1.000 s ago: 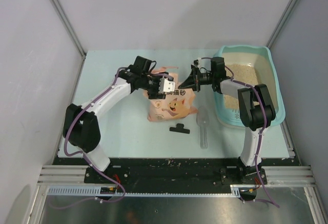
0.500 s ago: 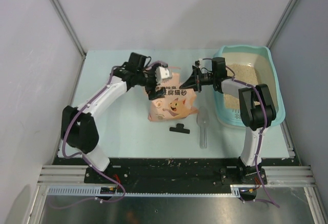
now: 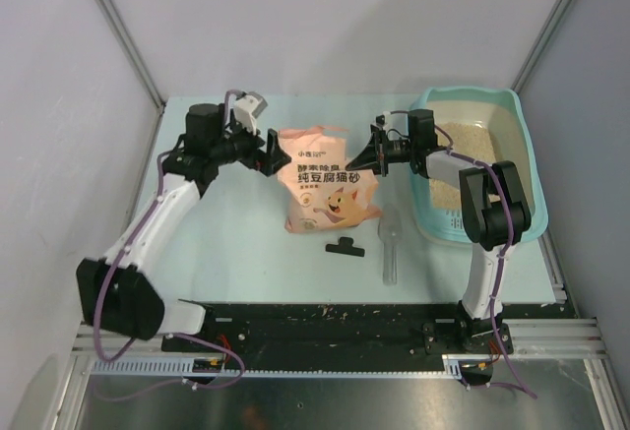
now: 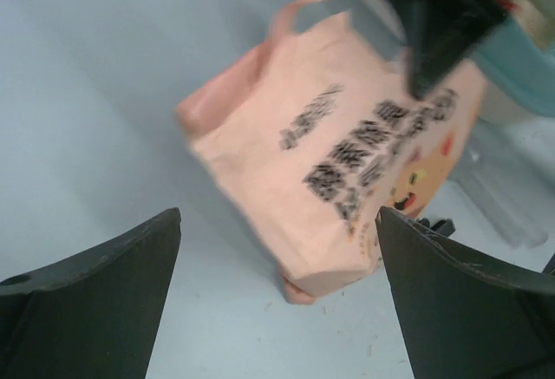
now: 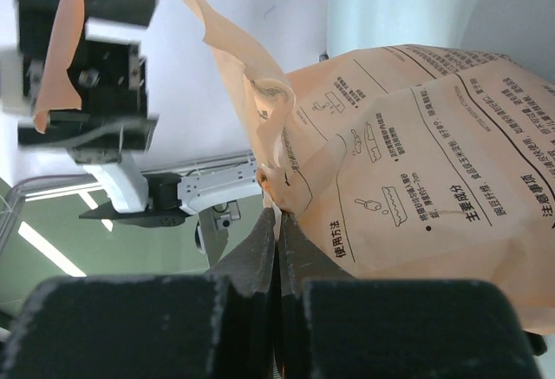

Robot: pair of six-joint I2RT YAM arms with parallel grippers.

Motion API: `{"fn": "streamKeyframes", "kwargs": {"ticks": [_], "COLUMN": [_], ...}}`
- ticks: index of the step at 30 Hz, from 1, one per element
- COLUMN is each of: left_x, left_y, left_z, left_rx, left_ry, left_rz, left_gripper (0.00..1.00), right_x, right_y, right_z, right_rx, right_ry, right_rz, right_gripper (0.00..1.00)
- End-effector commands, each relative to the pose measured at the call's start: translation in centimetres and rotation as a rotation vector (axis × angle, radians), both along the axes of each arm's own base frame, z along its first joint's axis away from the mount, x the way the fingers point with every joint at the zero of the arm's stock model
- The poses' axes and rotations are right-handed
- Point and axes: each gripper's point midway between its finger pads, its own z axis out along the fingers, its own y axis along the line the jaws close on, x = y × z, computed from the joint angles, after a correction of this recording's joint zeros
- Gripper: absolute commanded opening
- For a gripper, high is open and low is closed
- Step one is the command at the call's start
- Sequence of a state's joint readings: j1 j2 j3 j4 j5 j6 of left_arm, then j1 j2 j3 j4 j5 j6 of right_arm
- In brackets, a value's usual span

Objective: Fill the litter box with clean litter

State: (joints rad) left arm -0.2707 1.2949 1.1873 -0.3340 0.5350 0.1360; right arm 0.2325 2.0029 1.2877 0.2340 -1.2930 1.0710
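Bag [image 4: 338, 162] print blurred (left wrist view); right arm [image 3: 500, 204] hides litter box [image 3: 471, 94] part.

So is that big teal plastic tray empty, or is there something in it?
Not empty: beige sandy granules cover much of the floor of the teal plastic tray, well below its rim.

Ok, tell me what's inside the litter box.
Beige litter lies across the floor of the litter box. The right arm hides part of it, so what lies beneath cannot be seen.

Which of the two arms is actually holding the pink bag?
The right one: the right fingers are pinched shut on the top edge of the bag. The left fingers stand wide open, clear of it.
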Motion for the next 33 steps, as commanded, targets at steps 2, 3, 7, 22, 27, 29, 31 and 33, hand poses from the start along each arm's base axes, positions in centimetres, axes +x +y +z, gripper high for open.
{"fn": "streamKeyframes", "kwargs": {"ticks": [2, 3, 7, 22, 27, 29, 31, 33], "left_x": [4.2, 4.4, 3.8, 1.2, 0.9, 0.9, 1.1, 1.3], "left_y": [3.5, 3.3, 0.4, -2.4, -1.1, -0.6, -0.1, 0.0], "left_z": [-4.8, -4.6, -4.5, -5.0, -5.7, -5.9, -6.1, -6.4], "left_rx": [-0.267, -0.303, -0.406, -0.638, -0.72, -0.75, -0.771, -0.776], "left_ry": [0.435, 0.457, 0.581, 0.957, 1.122, 1.179, 1.206, 1.222], "left_rz": [0.324, 0.312, 0.115, -0.118, -0.026, 0.005, 0.035, 0.064], "left_gripper": [0.96, 0.96, 0.91, 0.34, 0.0, 0.0, 0.0, 0.0], "right_x": [0.2, 0.2, 0.1, 0.3, 0.2, -0.2, -0.4, -0.7], "right_y": [-0.7, -0.6, -0.7, -1.1, -1.7, -1.7, -1.6, -1.3], "right_z": [3.1, 3.1, 3.1, 2.8, 3.1, 3.1, 3.0, 3.0], "right_rx": [0.038, 0.039, 0.038, 0.033, 0.046, 0.053, 0.056, 0.057], "right_ry": [-0.07, -0.07, -0.073, -0.062, -0.077, -0.063, -0.066, -0.067], "right_rz": [0.03, 0.033, 0.035, 0.024, 0.036, 0.055, 0.069, 0.081], "right_gripper": [0.0, 0.0, 0.0, 0.0, 0.0, 0.0, 0.0, 0.0]}}
